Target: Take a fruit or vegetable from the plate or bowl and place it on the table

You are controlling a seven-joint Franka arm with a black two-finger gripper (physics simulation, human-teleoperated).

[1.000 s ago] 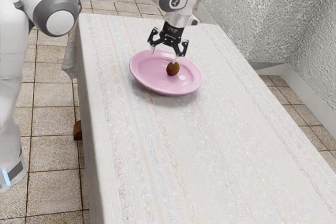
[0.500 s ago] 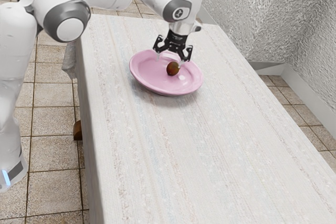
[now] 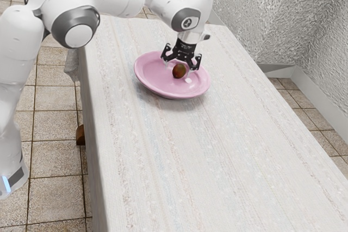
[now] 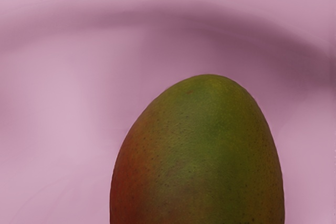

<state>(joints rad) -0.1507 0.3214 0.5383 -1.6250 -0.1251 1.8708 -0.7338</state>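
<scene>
My black gripper is low over the pink plate in the exterior view, its fingers spread apart and open. Between and just below them lies the mango, dark red-brown, resting in the plate. Its contact with either finger cannot be made out. Up close in the wrist view, the mango is green with a reddish side, directly under my hand, against the pink surface of the plate.
A table with a pale striped cloth carries the plate near its far end. A textured grey wall rises beyond the table's edge toward the exterior view's right.
My hand has come down and a little toward the exterior view's right, from above the plate to around the mango. Plate and mango have stayed where they were.
</scene>
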